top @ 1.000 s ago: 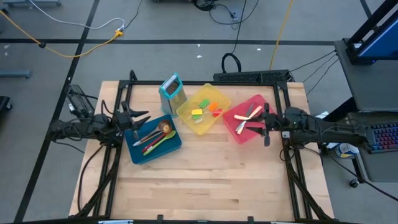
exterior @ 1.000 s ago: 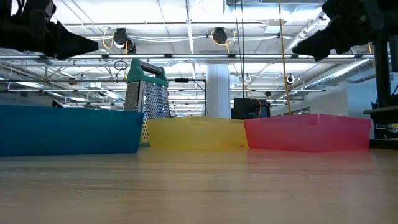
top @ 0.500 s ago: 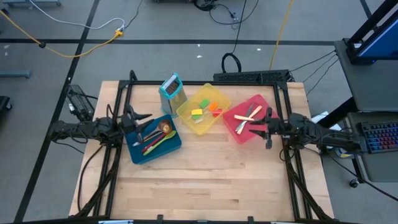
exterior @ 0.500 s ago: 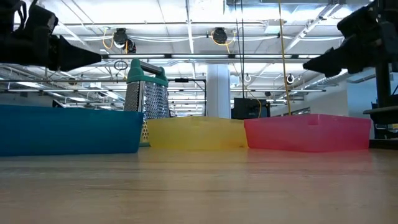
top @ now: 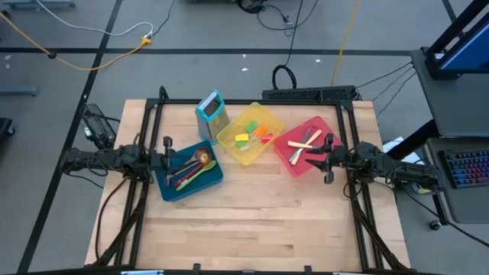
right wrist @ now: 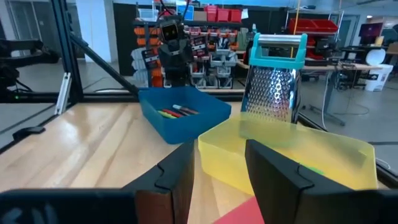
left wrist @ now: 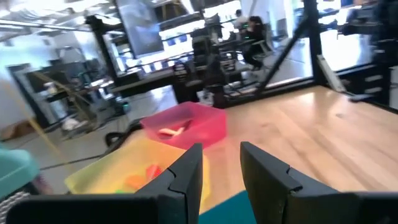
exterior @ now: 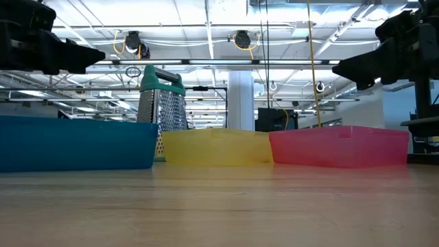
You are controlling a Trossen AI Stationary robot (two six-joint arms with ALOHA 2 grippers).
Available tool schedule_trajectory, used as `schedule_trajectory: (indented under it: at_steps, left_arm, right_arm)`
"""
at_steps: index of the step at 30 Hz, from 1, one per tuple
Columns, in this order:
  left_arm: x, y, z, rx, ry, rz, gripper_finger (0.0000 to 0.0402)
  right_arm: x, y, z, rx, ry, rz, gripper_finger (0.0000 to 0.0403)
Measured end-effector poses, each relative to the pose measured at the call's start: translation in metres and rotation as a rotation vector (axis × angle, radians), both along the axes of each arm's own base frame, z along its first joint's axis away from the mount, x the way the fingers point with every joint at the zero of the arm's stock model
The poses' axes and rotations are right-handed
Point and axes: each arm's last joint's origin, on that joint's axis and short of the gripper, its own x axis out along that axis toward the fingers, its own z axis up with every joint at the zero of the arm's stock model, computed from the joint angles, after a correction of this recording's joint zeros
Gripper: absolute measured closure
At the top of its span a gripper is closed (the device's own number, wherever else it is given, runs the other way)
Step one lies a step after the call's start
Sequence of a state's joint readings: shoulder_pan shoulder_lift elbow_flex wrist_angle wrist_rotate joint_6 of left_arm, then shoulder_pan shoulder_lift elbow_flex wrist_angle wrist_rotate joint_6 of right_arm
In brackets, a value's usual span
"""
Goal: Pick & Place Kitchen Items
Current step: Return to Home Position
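Red, green, wooden and metal spoons [top: 191, 168] lie in the blue bin [top: 195, 189]. Small spatulas [top: 252, 136] lie in the yellow bin [top: 252, 117]. Cream-handled knives [top: 306, 145] lie in the red bin [top: 313, 122]. My left gripper [top: 166, 150] hangs above the blue bin's left edge, its fingers a little apart in the left wrist view [left wrist: 221, 165], and it is empty. My right gripper [top: 327, 158] hangs by the red bin's right edge, open in the right wrist view [right wrist: 221, 165], and it is empty.
A teal-framed box grater [top: 212, 111] stands upright behind the blue and yellow bins. The three bins sit in a row across the far half of the table. The bare wooden tabletop [top: 252, 221] stretches toward the near edge. Black frame rails [top: 355, 206] run along both sides.
My left gripper has moved a little toward the table's near edge, still over the blue bin. My right gripper has sunk lower and drawn back slightly toward the table's right edge. The bins and utensils have not moved.
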State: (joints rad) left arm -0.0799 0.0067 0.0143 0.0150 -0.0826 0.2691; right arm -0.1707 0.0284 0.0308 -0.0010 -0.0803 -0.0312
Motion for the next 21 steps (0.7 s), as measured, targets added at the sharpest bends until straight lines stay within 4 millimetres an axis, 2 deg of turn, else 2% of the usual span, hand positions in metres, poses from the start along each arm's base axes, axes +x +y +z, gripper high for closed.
schedule_trajectory:
  at_steps: [7, 21]
  left_arm:
    - [0.003, -0.001, -0.005, -0.014, 0.062, -0.035, 0.0289]
    - [0.008, -0.002, -0.012, -0.060, 0.139, -0.032, 0.0289]
  right_arm:
    - [0.000, 0.000, -0.001, -0.056, 0.011, 0.001, 0.0266]
    - [0.003, -0.001, -0.005, -0.049, 0.066, 0.003, 0.0267]
